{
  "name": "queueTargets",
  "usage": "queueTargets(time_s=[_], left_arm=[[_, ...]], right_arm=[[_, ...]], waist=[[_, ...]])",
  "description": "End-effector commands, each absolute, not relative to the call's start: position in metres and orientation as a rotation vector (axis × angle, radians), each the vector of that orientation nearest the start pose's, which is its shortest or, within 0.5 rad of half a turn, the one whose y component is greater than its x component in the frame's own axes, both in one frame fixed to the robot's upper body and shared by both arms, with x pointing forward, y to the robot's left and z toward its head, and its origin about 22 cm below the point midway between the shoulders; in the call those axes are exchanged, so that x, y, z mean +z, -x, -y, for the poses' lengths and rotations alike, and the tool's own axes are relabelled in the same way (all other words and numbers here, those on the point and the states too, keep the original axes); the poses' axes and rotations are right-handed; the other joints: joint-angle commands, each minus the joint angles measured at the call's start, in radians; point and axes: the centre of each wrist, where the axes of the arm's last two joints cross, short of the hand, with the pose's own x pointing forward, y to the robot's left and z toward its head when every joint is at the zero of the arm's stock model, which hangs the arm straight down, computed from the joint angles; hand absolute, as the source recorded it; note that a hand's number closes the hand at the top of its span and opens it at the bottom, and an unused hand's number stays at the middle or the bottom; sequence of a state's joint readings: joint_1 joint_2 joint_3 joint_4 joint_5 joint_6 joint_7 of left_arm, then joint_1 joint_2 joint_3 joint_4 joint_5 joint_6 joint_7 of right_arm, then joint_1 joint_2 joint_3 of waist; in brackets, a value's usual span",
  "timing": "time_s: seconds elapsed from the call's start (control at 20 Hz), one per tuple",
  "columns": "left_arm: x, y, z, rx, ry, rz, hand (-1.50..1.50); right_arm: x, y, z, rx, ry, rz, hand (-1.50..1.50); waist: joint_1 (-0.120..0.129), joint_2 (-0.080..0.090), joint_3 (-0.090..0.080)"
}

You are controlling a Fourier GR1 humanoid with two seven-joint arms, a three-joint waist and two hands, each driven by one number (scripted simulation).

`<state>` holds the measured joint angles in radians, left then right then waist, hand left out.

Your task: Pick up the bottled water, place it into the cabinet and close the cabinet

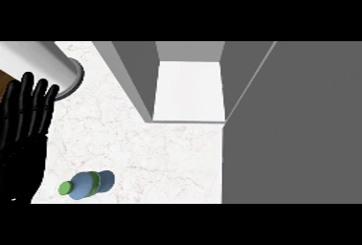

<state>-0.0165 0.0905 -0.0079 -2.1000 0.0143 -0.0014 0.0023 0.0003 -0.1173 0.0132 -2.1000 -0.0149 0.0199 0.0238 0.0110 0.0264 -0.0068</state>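
The left robot hand (27, 119) shows along the left edge of the head view, held up with its black fingers (32, 91) straight and spread, pointing toward the far side of the desk (141, 148). It grips nothing and touches nothing that can be seen; it is released and resting. The right robot hand does not show anywhere in the view.

The bottled water (88, 184) stands upright on the pale marbled desk, nearer to the robot than the fingertips of the left robot hand and just to that hand's right, apart from it. Its body is blue and its green cap (66, 188) is on top.

Beyond the fingertips of the left robot hand, at the upper left, stands a large white cylinder (42, 60) with a grey rim; what it is cannot be told from this angle. The fingertips overlap its lower edge in the view, but whether they touch it cannot be told.

Farther right of the left robot hand, and well apart from the bottle, is the cabinet (134, 76), grey-walled and standing open, with a white inner floor (189, 91) showing. Its grey door (297, 124) is swung out and fills the right part of the view.
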Motion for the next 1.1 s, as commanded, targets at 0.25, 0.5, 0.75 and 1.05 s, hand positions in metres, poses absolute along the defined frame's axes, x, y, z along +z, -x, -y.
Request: queueTargets(time_s=[0.25,0.5,0.75,1.05], left_arm=[[0.126,-0.149,-0.292,-0.055,-0.037,2.190,-1.50],[0.120,-0.138,-0.292,0.119,0.126,1.977,-1.50],[0.118,-0.097,-0.294,0.124,0.082,1.948,-1.50],[0.120,-0.081,-0.300,0.101,-0.034,1.861,-1.50]], right_arm=[[0.132,-0.158,0.250,0.037,0.065,2.077,-1.50],[0.128,-0.142,0.227,0.211,-0.291,1.952,-1.50],[0.147,-0.107,0.233,0.219,-0.298,1.941,-1.50],[0.155,-0.081,0.231,0.202,-0.313,1.943,-1.50]], waist=[[-0.006,-0.034,0.006],[-0.009,-0.032,0.007],[-0.009,-0.031,0.007],[-0.016,-0.031,0.007]])
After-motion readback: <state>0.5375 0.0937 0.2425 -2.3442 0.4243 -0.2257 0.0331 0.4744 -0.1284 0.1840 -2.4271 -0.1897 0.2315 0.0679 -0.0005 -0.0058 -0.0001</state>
